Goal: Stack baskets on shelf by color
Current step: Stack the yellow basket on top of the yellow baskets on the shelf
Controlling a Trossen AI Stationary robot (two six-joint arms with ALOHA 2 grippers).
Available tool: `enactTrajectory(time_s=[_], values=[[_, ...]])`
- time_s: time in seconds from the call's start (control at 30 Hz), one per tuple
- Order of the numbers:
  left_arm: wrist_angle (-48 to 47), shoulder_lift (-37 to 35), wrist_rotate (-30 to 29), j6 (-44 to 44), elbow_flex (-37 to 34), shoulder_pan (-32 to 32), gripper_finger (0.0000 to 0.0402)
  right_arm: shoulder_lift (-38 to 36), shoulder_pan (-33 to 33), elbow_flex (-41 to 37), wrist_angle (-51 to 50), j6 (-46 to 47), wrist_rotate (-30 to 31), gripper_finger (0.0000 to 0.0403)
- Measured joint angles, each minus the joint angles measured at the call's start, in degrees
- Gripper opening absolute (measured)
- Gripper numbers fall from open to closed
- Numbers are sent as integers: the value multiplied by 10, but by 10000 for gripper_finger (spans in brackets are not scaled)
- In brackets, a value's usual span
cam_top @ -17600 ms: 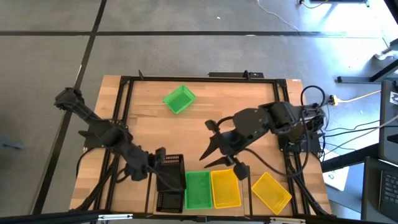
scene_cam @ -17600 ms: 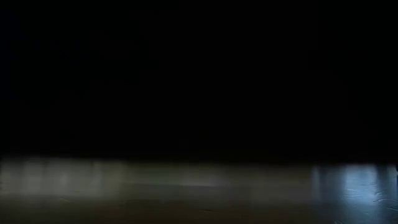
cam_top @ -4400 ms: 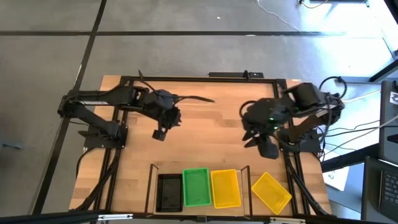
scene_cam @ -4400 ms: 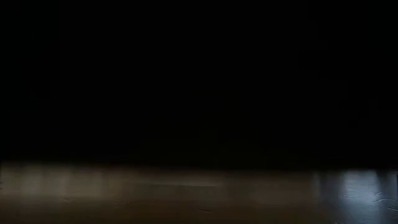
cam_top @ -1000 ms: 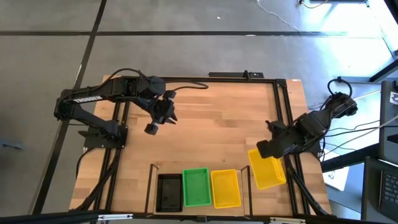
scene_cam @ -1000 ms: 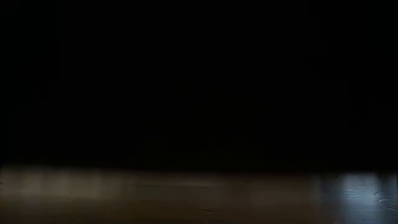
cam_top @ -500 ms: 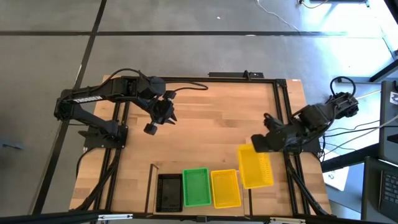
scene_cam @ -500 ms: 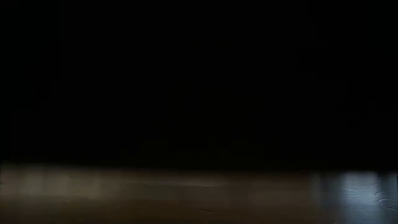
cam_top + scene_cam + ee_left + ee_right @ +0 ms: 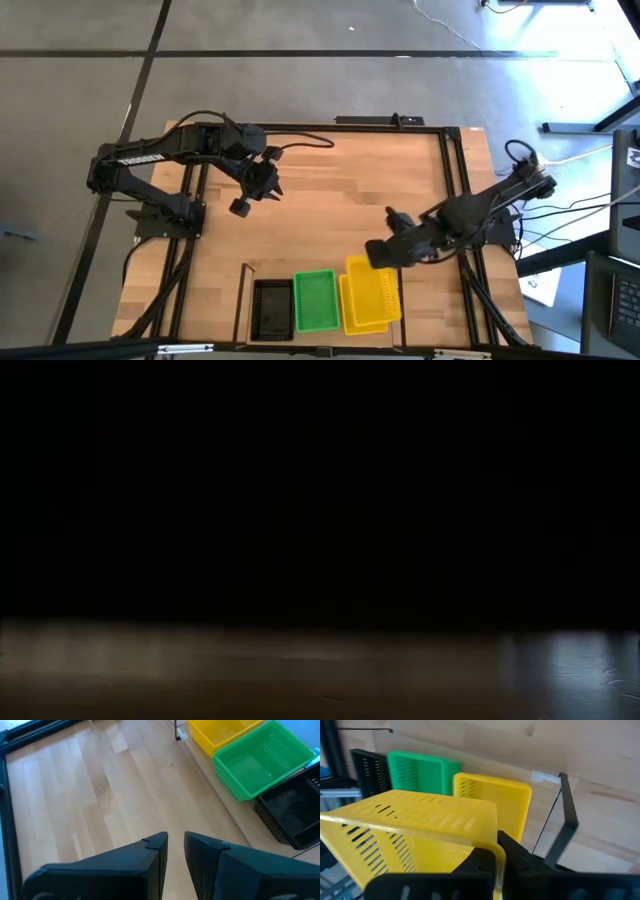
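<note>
The right gripper hangs over the near right part of the light-wood desk, its fingers pinched shut on the rim of a bright yellow rectangular plastic basket with slotted sides. In the high view this held basket lies over the stacked yellow basket on the shelf, shifted a little toward the right and toward the middle of the desk, so the lower one shows at its left and near edges. The right wrist view shows the held basket raised and tilted above the lower yellow one; whether the two touch anywhere is hard to make out.

The low light-wood shelf with thin black upright posts stands along the near edge of the desk. On it, side by side from left to right, sit a black perforated plastic basket, a bright green perforated plastic basket and the yellow one. The left wrist view shows the same row, with the green basket between the yellow and the black.

The left gripper waits above bare wood at the far left part of the desk, well apart from the shelf. Its fingers stand slightly parted with only a narrow gap between them and hold nothing.

The low view is almost wholly dark and shows none of the baskets.
</note>
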Motion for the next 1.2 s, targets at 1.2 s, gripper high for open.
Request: enactTrajectory(time_s=[1.2], values=[[-25, 0, 0, 14, 0, 0, 55, 149, -4, -1, 7, 29, -59, 43]])
